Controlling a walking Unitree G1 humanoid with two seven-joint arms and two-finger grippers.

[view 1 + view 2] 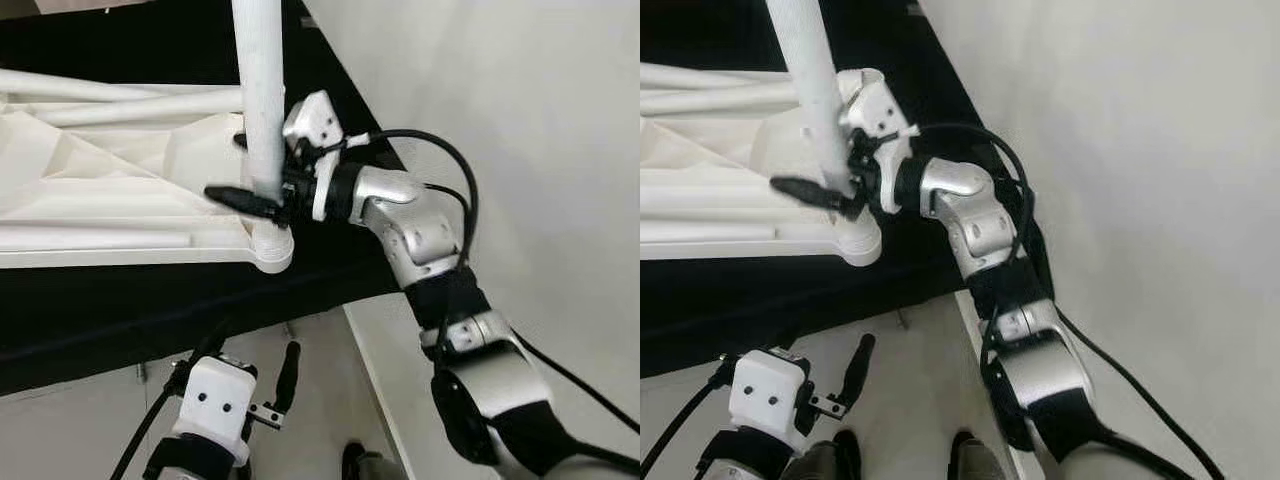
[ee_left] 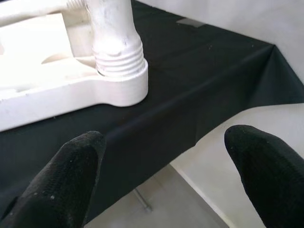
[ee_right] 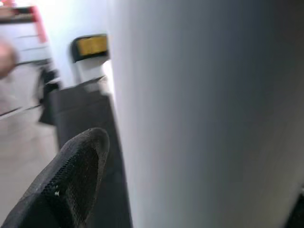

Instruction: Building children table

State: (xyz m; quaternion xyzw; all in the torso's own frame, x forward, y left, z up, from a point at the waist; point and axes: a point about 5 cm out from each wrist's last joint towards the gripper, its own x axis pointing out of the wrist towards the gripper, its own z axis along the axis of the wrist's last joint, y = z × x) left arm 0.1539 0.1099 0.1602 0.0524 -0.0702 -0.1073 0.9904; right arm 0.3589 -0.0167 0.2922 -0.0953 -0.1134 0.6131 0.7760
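While hanging low before the black-draped desk (image 1: 120, 310), left claw (image 1: 250, 375) parted, black fingers (image 2: 71, 180) spread wide and gripping nothing, above pale floor (image 1: 320, 360). Beyond it, upturned white plastic children's tabletop (image 1: 110, 200) lying on the desk near its corner. At the tabletop's nearest corner socket (image 1: 272, 245), upright white round plastic leg (image 1: 260, 90) seated, threaded end visible. Right claw (image 1: 262, 185) open around the leg's lower part, just above the socket. Further right, plain white wall (image 1: 520, 120).
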